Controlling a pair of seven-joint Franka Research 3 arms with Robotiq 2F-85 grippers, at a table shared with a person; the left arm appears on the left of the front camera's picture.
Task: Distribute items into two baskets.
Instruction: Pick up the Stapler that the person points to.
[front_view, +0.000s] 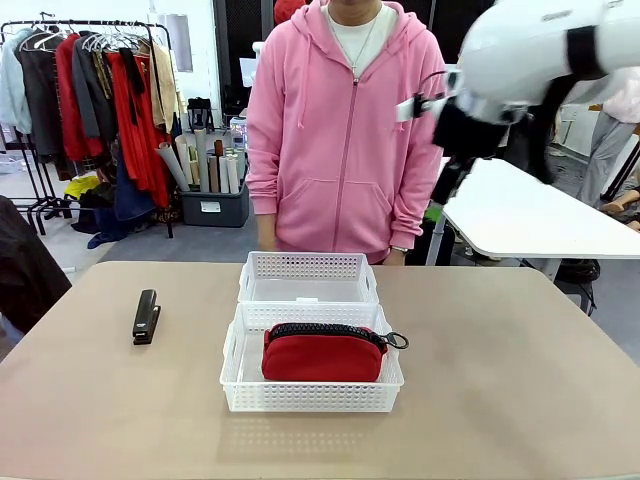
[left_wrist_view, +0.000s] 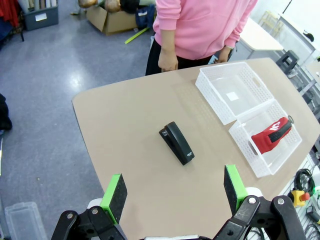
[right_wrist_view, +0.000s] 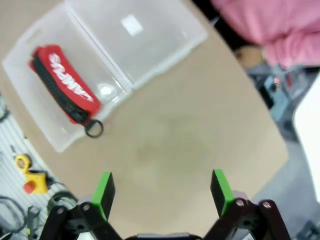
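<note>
While both my grippers hang high over the worktop (front_view: 520, 380), neither has hold of anything. My left gripper (left_wrist_view: 174, 176) has its jaws spread wide, green pads (left_wrist_view: 114, 196) bare. A black stapler (left_wrist_view: 176, 143) lies flat on bare worktop straight ahead of it, just past the gap between my fingers, touching nothing. Up and right of that gripper in its wrist view, two white baskets sit side against side. The empty basket (left_wrist_view: 212, 97) is farther, and the other basket (left_wrist_view: 247, 150) has the red pouch (left_wrist_view: 271, 135) lying inside. My right gripper (right_wrist_view: 161, 175) is also wide open, with nothing between the pads and bare worktop below. The pouch is ahead and left of it, its zipper ring (right_wrist_view: 93, 128) at the basket's edge. A person (front_view: 340, 130) in a pink hoodie stands beyond the baskets.
</note>
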